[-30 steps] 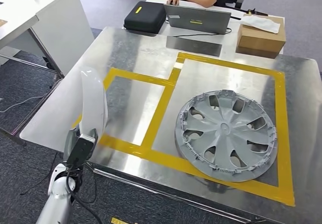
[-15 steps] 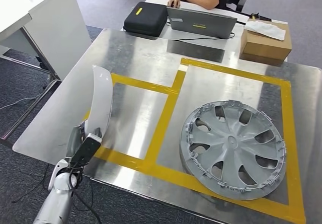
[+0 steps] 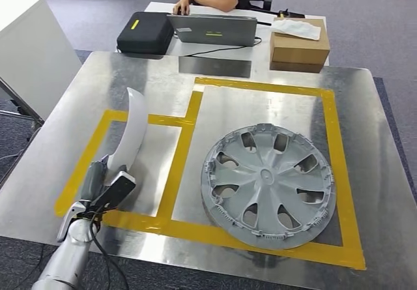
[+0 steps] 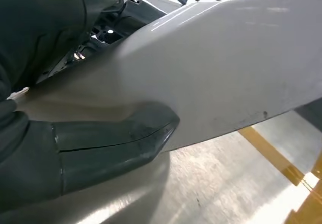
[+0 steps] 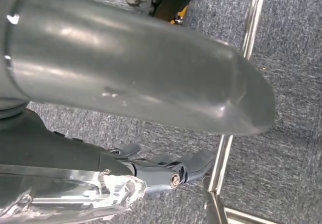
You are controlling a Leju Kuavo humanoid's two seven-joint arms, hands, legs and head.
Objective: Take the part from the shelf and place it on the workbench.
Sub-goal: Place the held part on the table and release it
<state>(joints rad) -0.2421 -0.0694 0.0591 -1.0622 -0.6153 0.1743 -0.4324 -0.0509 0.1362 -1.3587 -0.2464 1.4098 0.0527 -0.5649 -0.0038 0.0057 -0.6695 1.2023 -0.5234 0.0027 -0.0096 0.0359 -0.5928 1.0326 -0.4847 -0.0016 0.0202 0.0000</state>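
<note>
White and curved, the part [image 3: 129, 129] stood gripped in the left robot hand [image 3: 101, 184] over the smaller taped square [image 3: 109, 116] on the steel worktop [image 3: 58, 153], near a wheel cover [image 3: 268, 184]. The placing step looked underway; next, lowering and release. The right robot hand [image 5: 178, 171] gripped nothing, fingers apart.

A grey hubcap [image 3: 268, 184] lies inside yellow tape [image 3: 183, 152].

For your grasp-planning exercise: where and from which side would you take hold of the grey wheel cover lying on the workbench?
Probably the rim of the wheel cover at its near edge, coming from the robot's side. It lies flat in the large taped square; the rim or a spoke opening gives fingers purchase.
</note>
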